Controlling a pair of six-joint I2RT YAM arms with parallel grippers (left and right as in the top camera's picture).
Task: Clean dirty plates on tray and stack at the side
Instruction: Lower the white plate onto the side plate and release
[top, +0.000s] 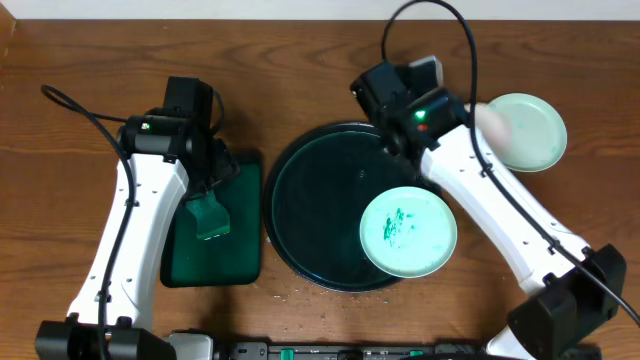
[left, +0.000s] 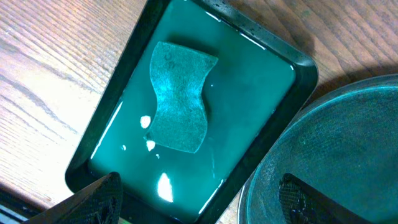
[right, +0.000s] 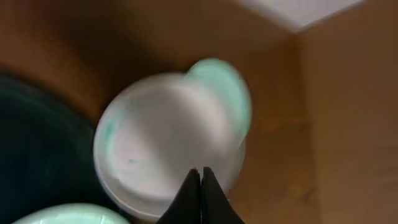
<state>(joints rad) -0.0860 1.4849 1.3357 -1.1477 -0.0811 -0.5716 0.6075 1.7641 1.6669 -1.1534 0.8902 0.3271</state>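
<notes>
1. Left tool (left: 198, 186): fingers spread wide, nothing between them, hanging over a rectangular tray (left: 298, 68) with a bare teal floor.
2. Sponge (left: 179, 96): teal, waisted shape, lies on that floor straight ahead of the left tool, untouched.
3. Round tray (top: 310, 200): big, dark green-black, raised rim, to the right of the left tool and just beside the rectangular tray.
4. Smeared plate (top: 408, 232): small, round, pale mint-white, with teal-green smudges in the middle. It sits on the round tray with its right edge over the rim. In the wrist view only its rim shows, down-left of the right tool.
5. Right tool (right: 200, 171): fingers pressed together, tips at the edge of a blurred plate. Cannot tell if the rim is nipped.
6. Blurred plate (right: 161, 149): white, faint teal trace at its left rim, just ahead of the right tool, beside the round tray's edge.
7. Side plate (top: 530, 131): pale green, looks clean, on the bench (top: 300, 60) beyond the blurred plate, off the round tray.
</notes>
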